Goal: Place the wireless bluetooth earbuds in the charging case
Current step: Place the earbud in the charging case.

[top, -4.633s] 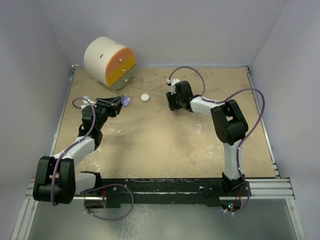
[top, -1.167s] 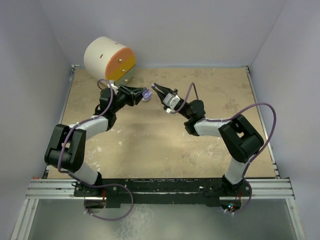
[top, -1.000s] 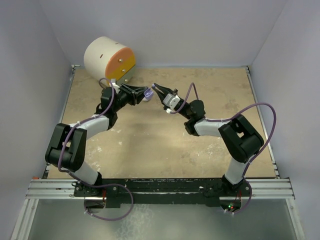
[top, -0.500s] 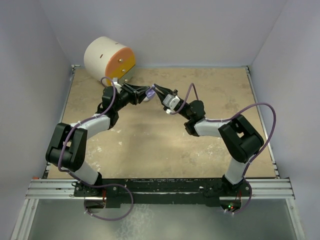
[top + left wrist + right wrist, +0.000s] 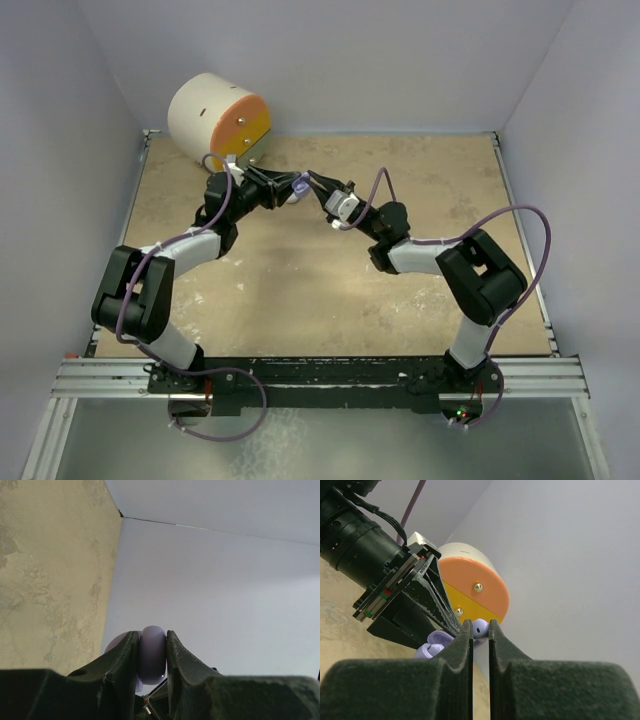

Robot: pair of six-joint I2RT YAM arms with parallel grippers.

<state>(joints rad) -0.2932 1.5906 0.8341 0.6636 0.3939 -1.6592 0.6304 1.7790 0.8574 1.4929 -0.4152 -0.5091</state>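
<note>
Roughly midway: purple earbud at the case mouth, not yet seated.
Past the centre of the table (image 5: 300, 300), toward 12 o'clock and off the surface, the left gripper (image 5: 152, 636) is clamped on the lilac charging case (image 5: 152, 657), lid apparently up. The right gripper (image 5: 480, 623) pinches the purple earbud (image 5: 481, 628) just beside the opening. Seating and release are judged outstanding. White earbuds are not visible. An orange-faced drum (image 5: 215, 120) sits at 11 o'clock, in the far corner.
</note>
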